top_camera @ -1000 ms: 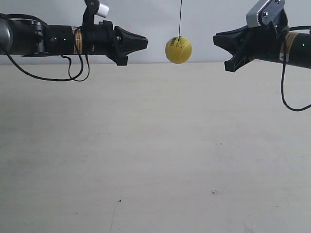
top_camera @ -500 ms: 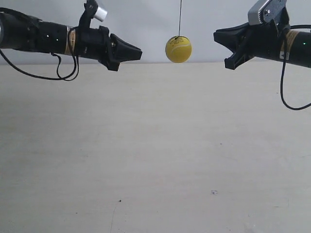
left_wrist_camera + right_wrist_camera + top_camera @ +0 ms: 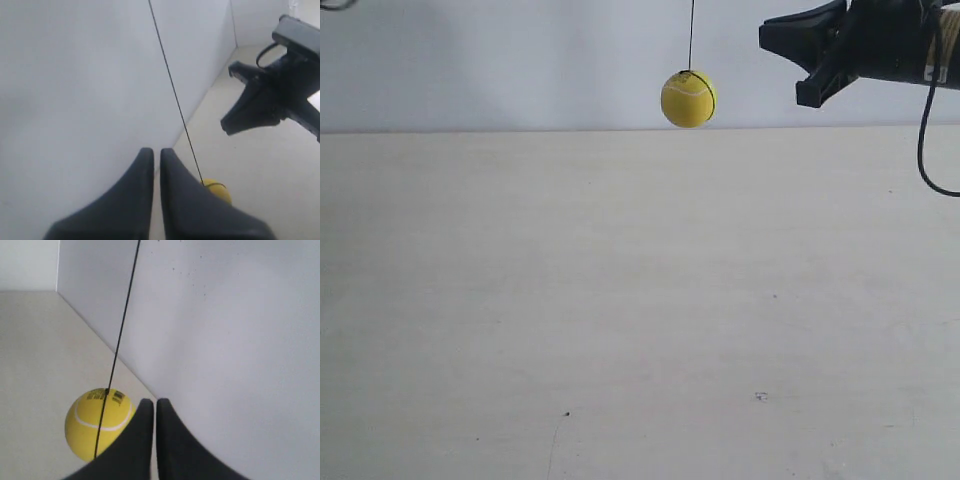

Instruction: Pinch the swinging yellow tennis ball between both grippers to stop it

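Observation:
The yellow tennis ball (image 3: 688,98) hangs on its thin dark string (image 3: 691,35) above the pale table, touched by neither gripper. My right gripper (image 3: 765,35) is at the exterior view's upper right, shut, with its tip to the right of the ball and a little higher. In the right wrist view the ball (image 3: 95,427) sits beside the shut right gripper (image 3: 154,401), apart from it. My left gripper (image 3: 156,150) is shut and out of the exterior view. Its wrist view looks down on the ball (image 3: 218,189), partly hidden behind one finger, and on the right gripper (image 3: 250,110) beyond.
A pale table (image 3: 620,300) spreads under the ball, with a white wall (image 3: 520,60) behind it. A black cable (image 3: 926,140) loops down from the arm at the exterior view's right. A bit of dark cable (image 3: 330,3) shows at the top left corner.
The arm at the exterior view's left has lifted out of the frame. The arm at the right has risen. The ball hangs in about the same place.

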You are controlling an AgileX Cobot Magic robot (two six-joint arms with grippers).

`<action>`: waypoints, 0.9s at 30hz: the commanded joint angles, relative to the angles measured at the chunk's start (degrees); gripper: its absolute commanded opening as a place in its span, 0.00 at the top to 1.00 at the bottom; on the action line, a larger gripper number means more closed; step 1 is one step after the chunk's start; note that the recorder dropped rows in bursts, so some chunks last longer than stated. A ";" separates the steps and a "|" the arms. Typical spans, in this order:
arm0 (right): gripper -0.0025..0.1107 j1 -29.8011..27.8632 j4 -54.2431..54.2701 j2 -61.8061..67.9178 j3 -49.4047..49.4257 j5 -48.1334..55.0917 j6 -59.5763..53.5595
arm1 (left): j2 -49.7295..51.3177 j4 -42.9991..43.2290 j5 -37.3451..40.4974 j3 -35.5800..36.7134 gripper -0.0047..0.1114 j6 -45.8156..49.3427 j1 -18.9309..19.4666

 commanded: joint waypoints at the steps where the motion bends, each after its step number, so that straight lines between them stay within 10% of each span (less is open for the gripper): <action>1: 0.98 -0.20 -0.48 -3.65 -0.16 -0.44 2.00 | -12.16 -0.07 8.87 4.96 0.92 -2.12 0.12; 14: 0.98 -0.20 7.18 -32.93 -0.16 32.07 11.00 | -47.71 -0.07 53.04 20.12 0.92 -3.94 0.12; 19: 0.98 -0.20 6.83 -48.99 3.55 48.38 15.78 | -65.23 -0.07 55.86 25.67 0.92 -3.55 0.12; 27: 0.98 -0.20 12.00 -74.28 24.83 46.08 15.89 | -87.18 -9.24 53.59 39.67 0.92 -3.55 2.83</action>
